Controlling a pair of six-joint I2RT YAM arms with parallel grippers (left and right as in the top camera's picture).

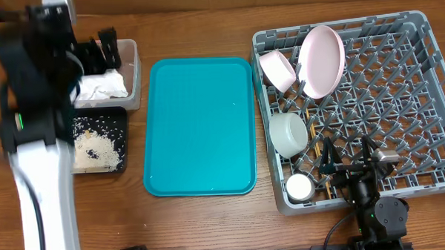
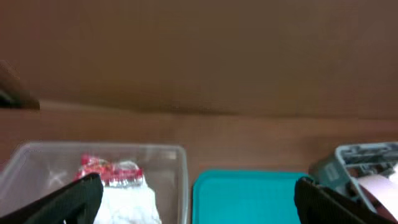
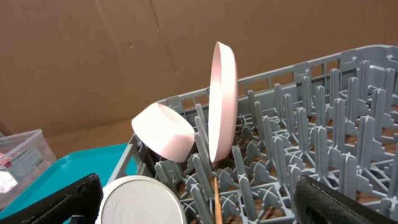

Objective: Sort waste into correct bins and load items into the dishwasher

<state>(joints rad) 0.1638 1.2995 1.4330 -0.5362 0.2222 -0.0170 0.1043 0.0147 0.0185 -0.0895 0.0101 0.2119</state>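
Observation:
The clear tub (image 1: 131, 65) holds a crumpled white napkin (image 1: 102, 86). In the left wrist view the red-and-white wrapper (image 2: 109, 171) lies on the napkin (image 2: 127, 202) in the tub (image 2: 180, 165). My left gripper (image 1: 101, 53) hangs open and empty above the tub (image 2: 199, 190). The black tray (image 1: 120, 117) holds rice scraps (image 1: 97, 148). The grey dish rack (image 1: 399, 96) holds a pink plate (image 1: 322, 61), a pink bowl (image 1: 278, 69), a white bowl (image 1: 289, 132), a white cup (image 1: 299, 186) and chopsticks (image 1: 312, 133). My right gripper (image 1: 347, 154) is open and empty over the rack's front (image 3: 196, 193).
The flat teal tray (image 1: 200, 126) lies between the bins and the rack. In the right wrist view the plate (image 3: 222, 99) stands upright between pegs, the pink bowl (image 3: 163, 132) leans beside it, and a chopstick (image 3: 217, 202) lies on the lattice floor.

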